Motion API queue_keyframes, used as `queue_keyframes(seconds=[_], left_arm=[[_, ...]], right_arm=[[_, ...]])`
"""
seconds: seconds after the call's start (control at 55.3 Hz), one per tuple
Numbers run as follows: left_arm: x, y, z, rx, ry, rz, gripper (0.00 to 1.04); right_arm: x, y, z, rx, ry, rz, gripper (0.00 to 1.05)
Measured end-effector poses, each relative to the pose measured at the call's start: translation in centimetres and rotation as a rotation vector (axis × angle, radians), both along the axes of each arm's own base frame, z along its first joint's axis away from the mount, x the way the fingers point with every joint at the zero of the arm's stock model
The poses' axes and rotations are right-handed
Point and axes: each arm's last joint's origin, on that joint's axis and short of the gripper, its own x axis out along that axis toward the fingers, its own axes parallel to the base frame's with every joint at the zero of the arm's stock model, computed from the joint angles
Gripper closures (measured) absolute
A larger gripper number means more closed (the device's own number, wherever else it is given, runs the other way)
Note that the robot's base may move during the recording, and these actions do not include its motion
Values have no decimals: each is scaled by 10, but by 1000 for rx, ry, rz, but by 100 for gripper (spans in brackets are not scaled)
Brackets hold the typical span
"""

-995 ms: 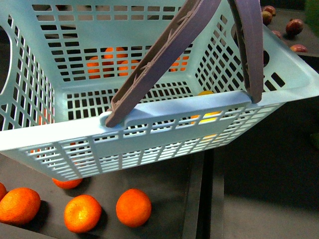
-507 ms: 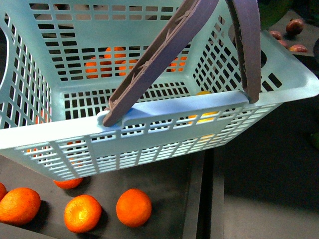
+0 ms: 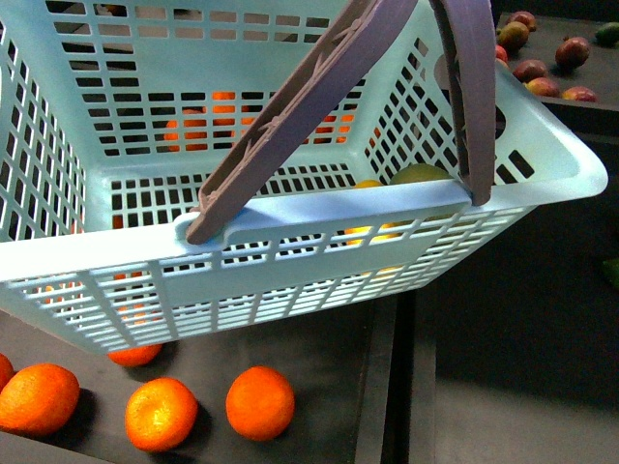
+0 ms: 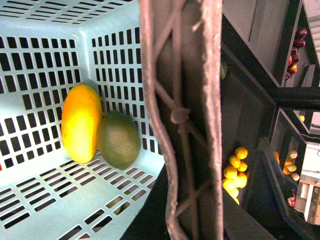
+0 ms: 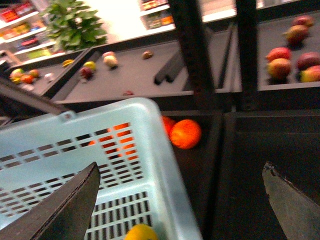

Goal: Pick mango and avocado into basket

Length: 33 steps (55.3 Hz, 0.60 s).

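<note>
Inside, mango touches avocado in unlabelled basket.

Light turquoise basket with slotted grid walls, brown-grey handles, yellow-orange mango beside dark green avocado, bright orange citrus fruits on near black shelf, red-green fruits far right.

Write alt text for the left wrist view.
A yellow-orange mango and a dark green avocado lie touching in a corner of the turquoise slotted basket. A brown-grey handle crosses the frame close up, with dark fruit shelves behind.
</note>
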Motion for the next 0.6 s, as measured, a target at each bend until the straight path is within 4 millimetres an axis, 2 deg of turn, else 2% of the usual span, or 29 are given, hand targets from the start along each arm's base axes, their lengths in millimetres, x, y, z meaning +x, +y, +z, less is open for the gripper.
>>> queue_keyframes(seconds=[0.072,0.109,0.199,0.271,0.326,0.416,0.525,0.597], left_arm=[[0,0,0,0,0,0,97],[0,0,0,0,0,0,97],[0,0,0,0,0,-1,97],[0,0,0,0,0,-1,97],[-1,-1,0,-1,0,-6,97],[-1,-2,0,-3,1,-8,97],[0,0,0,-1,0,-1,97],[0,0,0,3,-2,0,97]], right_arm=[[-14,-16,9,-44,-14,-88,10],[-28,-28,14,-101,-85,-136,16],[-55,-41,19,-204,-172,-178,30],[-70,-43,17,-246,-203,-183,43],[-81,-43,8,-277,-195,-173,57],[-92,-43,-3,-292,-179,-165,75],[-110,-43,-10,-299,-187,-166,103],[-118,-43,-14,-303,-186,-165,102]])
